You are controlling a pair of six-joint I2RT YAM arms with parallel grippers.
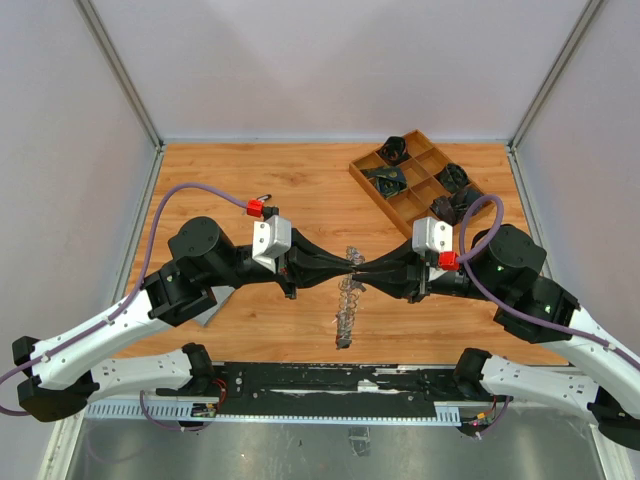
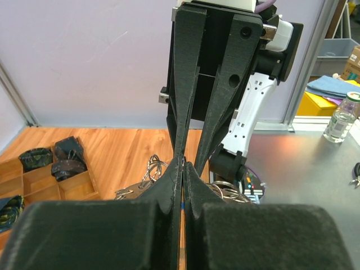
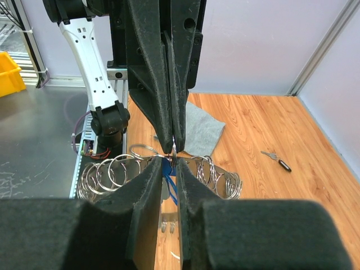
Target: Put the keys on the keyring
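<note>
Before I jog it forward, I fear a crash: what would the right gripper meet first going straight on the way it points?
The right gripper would meet the left gripper, whose shut black tips face it, almost touching, seemingly. The silver metal ring coil lies below that line.

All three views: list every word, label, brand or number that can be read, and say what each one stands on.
No text can be read in any of the three views.
Label on the bottle at the right edge of the left wrist view: too small and blurred to read.
</note>
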